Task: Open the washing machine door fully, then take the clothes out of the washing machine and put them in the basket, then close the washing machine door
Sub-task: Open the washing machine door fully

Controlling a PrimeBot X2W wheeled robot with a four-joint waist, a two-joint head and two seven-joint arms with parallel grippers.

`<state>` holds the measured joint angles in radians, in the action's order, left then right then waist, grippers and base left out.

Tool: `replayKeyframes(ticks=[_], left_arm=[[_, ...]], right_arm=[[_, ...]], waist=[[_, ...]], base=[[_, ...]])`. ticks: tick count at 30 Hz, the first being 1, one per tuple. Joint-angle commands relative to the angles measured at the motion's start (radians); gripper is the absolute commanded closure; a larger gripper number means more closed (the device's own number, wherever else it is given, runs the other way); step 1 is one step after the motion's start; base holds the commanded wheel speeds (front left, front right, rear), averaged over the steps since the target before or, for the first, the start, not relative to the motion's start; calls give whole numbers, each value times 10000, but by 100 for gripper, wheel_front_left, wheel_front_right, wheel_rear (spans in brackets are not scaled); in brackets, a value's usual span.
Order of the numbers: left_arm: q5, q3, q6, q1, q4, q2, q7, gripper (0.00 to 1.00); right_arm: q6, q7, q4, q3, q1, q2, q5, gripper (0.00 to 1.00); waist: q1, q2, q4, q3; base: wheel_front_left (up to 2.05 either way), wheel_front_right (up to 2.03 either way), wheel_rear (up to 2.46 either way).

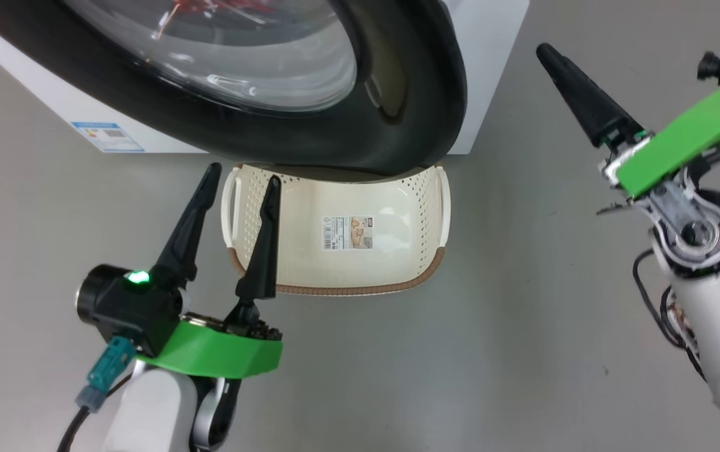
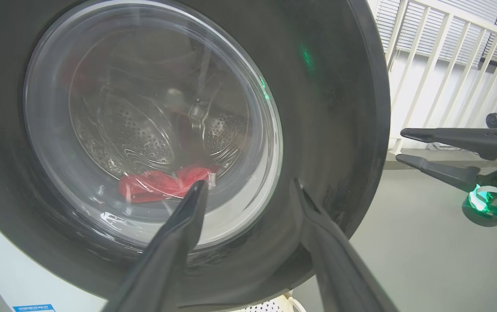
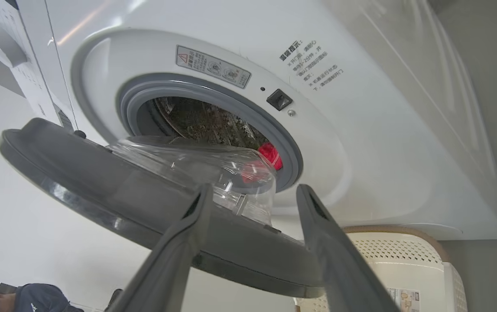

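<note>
Door is ajar, not fully swung; from the right wrist I see the gap and the grey ring. Clothes sit low in the drum, red through the glass. One bundle or several, I can't tell, the glass distorts. Basket is on the floor just in front of the machine, its far edge under the door rim. Left tool is wide, holding nothing, fingers over the basket's left end. Right tool is wide too, gripping nothing, beside the door's free edge and apart from it.
</note>
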<state>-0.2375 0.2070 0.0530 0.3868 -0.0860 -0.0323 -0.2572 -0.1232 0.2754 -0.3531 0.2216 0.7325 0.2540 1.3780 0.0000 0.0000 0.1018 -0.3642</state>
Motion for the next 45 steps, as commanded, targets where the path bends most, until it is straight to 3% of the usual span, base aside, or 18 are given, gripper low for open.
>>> replayKeyframes(ticks=[1,8,15,19,24,30,37,45], left_arm=[[140,-369,20,-1,250,-179,-46,0],[226,-624,21,-21,354,-179,-46,0],[230,-771,-99,-117,568,-179,-46,0],[267,-794,-169,-207,655,-179,-46,0],[291,-838,-199,-277,772,-179,-46,0],[258,-840,-205,-307,814,-179,-46,0],[249,-831,-223,-352,888,-179,-46,0],[289,-771,-213,-403,931,-179,-46,0]], right_arm=[[-75,-574,584,221,-405,116,-406,0],[-75,-3384,935,1122,-1381,815,-2881,0],[-75,-5180,356,1332,-1827,759,-5458,0],[-75,-5355,381,709,-2193,333,-6935,0],[-75,-5368,1402,-579,-2871,-524,-8765,0],[-75,-5370,2522,-1476,-3693,-1322,-9817,0],[-75,-5371,3416,-1573,-4467,-1675,-10477,0],[-75,-5371,3591,-1454,-4820,-1683,-10652,0]], waist=[[0,0,-117,-24],[0,0,-425,-59],[0,0,-540,28],[0,0,-547,83],[0,0,-558,75],[0,0,-551,76],[0,0,-604,51],[0,0,-576,29]], base=[[0,0,0],[0,0,0],[0,0,0],[0,0,0],[0,0,0],[0,0,0],[0,0,0],[0,0,0]])
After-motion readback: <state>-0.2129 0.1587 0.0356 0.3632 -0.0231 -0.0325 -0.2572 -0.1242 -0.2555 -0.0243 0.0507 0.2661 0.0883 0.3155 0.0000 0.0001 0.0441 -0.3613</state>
